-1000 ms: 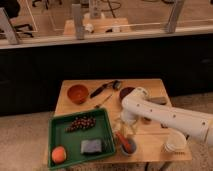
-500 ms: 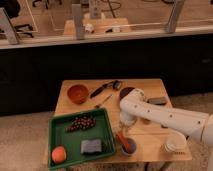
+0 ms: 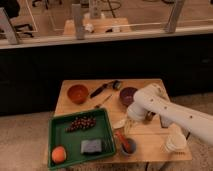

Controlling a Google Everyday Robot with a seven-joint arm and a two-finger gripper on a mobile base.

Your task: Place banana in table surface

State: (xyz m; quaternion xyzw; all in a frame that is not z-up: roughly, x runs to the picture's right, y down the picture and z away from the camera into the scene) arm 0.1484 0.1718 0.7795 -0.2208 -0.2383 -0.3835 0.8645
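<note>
The banana [image 3: 119,123] is a small pale curved shape just above or on the light wooden table surface [image 3: 150,134], beside the right edge of the green tray. My gripper [image 3: 129,120] is at the end of the white arm [image 3: 170,114], which reaches in from the right. It points down right next to the banana's right end. I cannot tell whether it holds the banana.
The green tray [image 3: 55,135] holds grapes [image 3: 81,123], an orange fruit [image 3: 59,154] and a grey sponge [image 3: 91,146]. An orange bowl [image 3: 77,93], a purple bowl [image 3: 128,95] and a black utensil [image 3: 102,89] sit at the back. A cup with an orange-red utensil [image 3: 126,145] and white cups [image 3: 175,143] stand in front.
The arm has shifted a little and its wrist has turned. The gripper has stayed beside the tray's right edge near the banana.
</note>
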